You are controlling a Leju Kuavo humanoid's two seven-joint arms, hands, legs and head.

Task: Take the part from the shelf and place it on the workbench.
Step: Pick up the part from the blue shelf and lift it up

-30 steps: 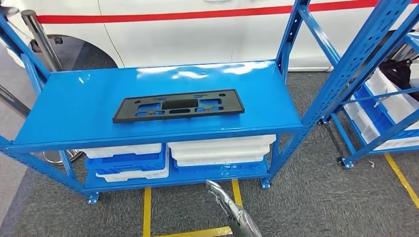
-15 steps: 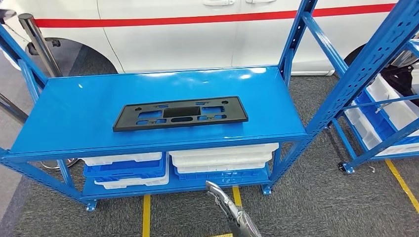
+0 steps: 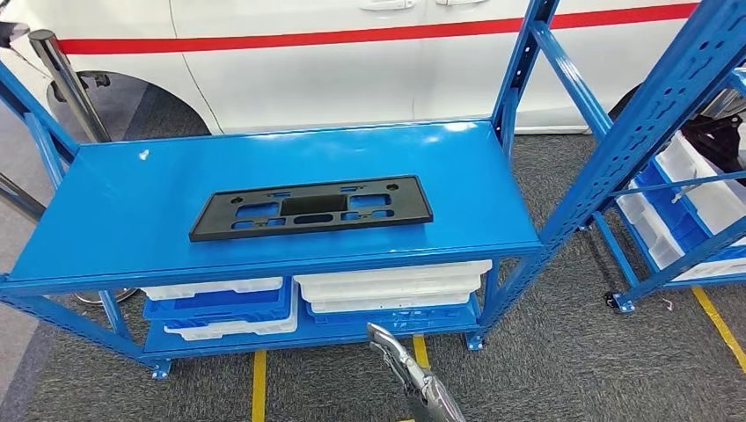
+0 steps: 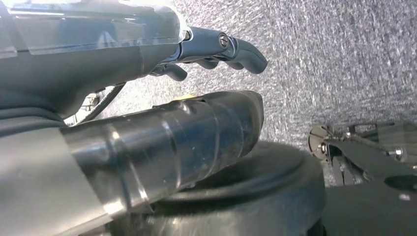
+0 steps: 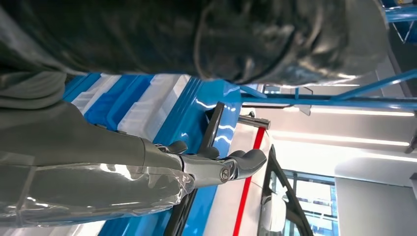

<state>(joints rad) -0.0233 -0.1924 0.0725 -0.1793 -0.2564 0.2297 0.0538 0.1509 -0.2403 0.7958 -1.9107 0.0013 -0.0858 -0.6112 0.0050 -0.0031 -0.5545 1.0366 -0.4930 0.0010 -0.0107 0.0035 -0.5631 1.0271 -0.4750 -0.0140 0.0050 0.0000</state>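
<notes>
Showing in wrist views: the left hand point(image 4: 216, 49) is seen over grey carpet, fingers loosely apart, nothing held; the right hand point(image 5: 216, 164) likewise released.
Right hand: seen in the head view point(image 3: 396, 356) at 6 o'clock, below the shelf point(image 3: 114, 220).
Part: the black part point(image 3: 312, 207) is laid flat mid-shelf, well apart, at 11 o'clock from that hand.
Behind: a white car point(image 3: 352, 61) is parked.

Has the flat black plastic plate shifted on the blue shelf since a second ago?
No. The flat black plastic plate sits at the same spot on the blue shelf; the camera moved.
</notes>
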